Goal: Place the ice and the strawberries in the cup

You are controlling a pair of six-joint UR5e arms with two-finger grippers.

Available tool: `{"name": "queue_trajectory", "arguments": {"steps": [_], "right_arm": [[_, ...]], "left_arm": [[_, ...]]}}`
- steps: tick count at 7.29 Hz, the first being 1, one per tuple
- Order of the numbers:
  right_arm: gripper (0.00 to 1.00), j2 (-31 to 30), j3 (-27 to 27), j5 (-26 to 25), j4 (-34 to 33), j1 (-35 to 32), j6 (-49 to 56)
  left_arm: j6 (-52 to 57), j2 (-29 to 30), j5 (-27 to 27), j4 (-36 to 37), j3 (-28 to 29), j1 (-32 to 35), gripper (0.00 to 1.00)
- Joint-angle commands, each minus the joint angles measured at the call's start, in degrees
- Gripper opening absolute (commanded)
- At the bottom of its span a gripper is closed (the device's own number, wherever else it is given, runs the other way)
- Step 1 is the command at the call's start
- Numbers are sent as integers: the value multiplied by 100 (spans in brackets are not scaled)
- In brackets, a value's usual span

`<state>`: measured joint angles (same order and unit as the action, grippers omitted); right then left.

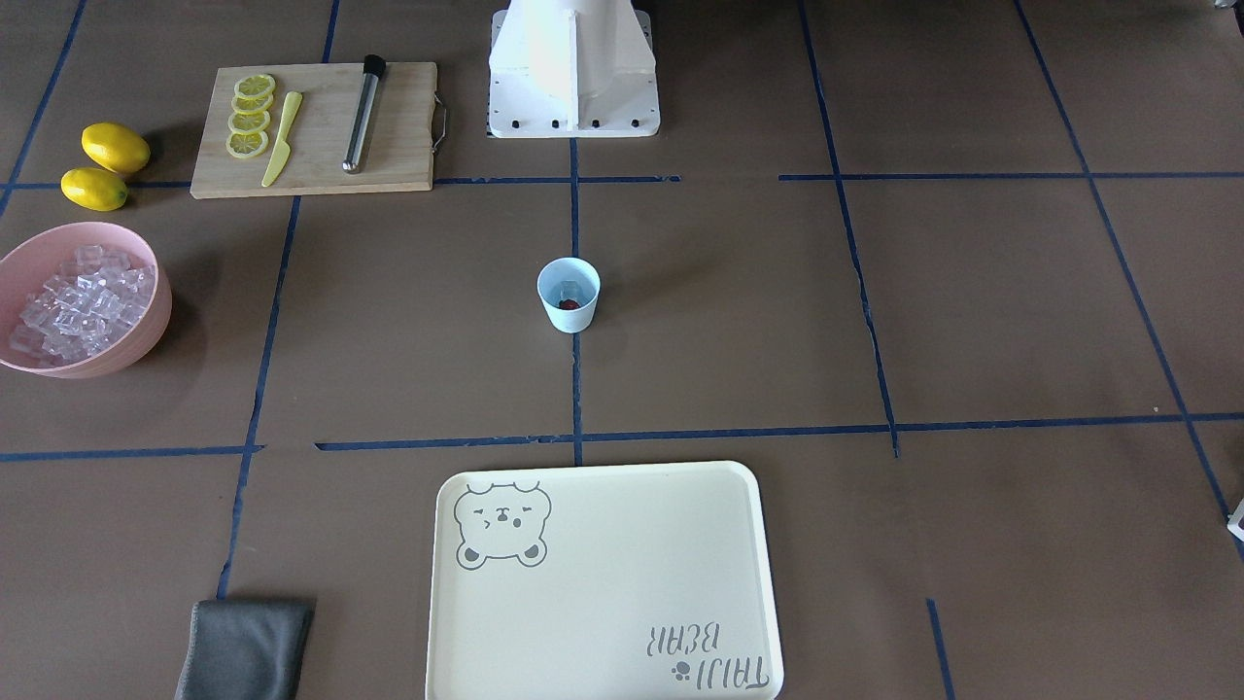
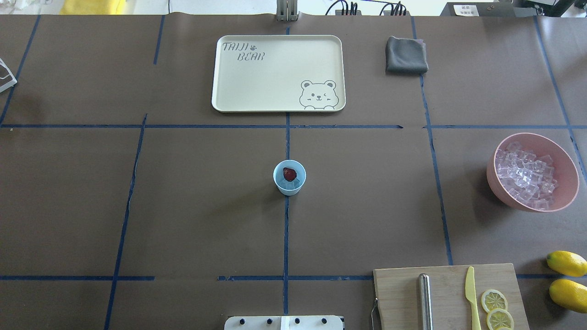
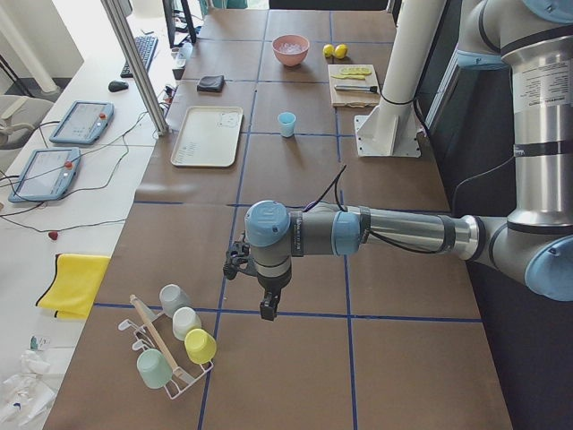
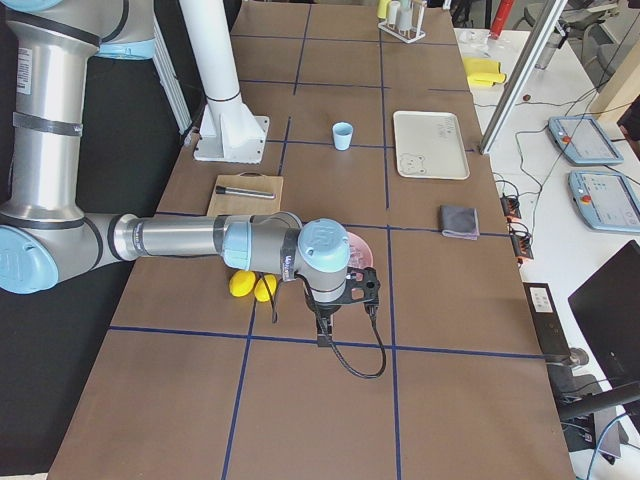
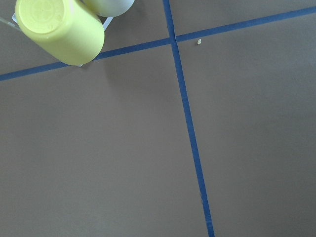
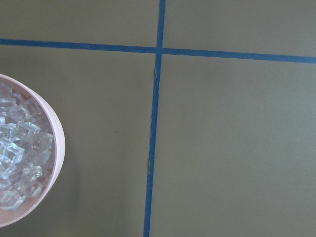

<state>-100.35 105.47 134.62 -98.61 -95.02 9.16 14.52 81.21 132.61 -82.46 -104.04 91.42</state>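
Note:
The light-blue cup (image 2: 289,178) stands upright at the table's middle, also in the front view (image 1: 569,311). Inside it lie a dark red strawberry (image 2: 289,173) and clear ice cubes (image 2: 295,184). More ice (image 2: 525,176) fills the pink bowl (image 2: 568,183), and part of that bowl shows in the right wrist view (image 6: 57,148). My left gripper (image 3: 266,309) hangs far from the cup near a cup rack. My right gripper (image 4: 322,335) hangs by the pink bowl and the lemons. Both show only in the side views, so I cannot tell whether they are open or shut.
A cream tray (image 2: 229,82) and a grey cloth (image 2: 406,56) lie at the far side. A cutting board (image 2: 403,293) holds a muddler, a yellow knife and lemon slices. Two lemons (image 2: 567,263) lie beside it. A cup rack (image 3: 175,345) stands at the robot's left end of the table.

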Motion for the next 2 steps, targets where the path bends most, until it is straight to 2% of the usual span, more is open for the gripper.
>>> {"name": "queue_trajectory", "arguments": {"steps": [1, 2], "right_arm": [[100, 7, 9, -5, 0, 1, -2], [100, 7, 9, -6, 0, 1, -2]], "left_arm": [[15, 0, -24, 2, 6, -2, 100], [15, 0, -33, 2, 6, -2, 100]]}}
